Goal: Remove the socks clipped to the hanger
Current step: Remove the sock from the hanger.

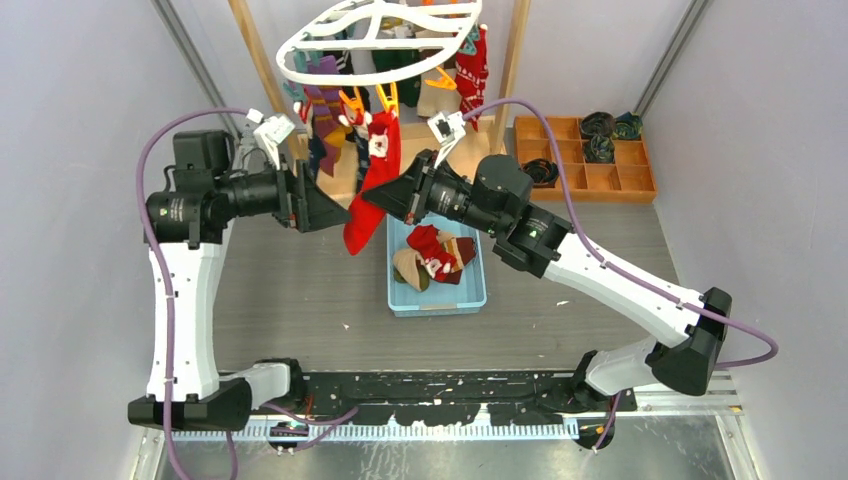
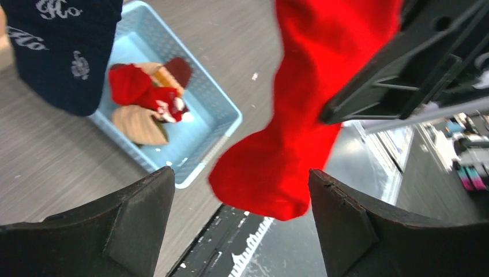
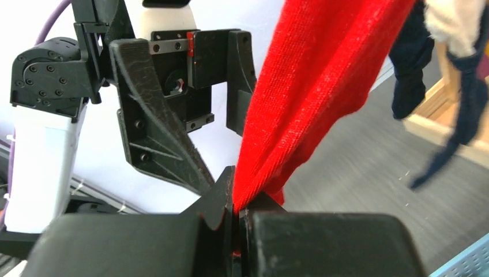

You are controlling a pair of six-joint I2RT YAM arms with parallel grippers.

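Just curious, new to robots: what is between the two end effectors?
A red sock hangs there, pinched by the right end effector, left end effector open; seen from the top view.

White arms (image 1: 185,300), black joints (image 1: 500,185), purple cables (image 1: 515,102)

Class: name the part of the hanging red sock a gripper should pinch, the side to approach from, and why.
Pinch the mid-leg of the red sock, coming in level from the right. It hangs straight, so the fabric gathers into a thin fold; the right gripper is shut there.
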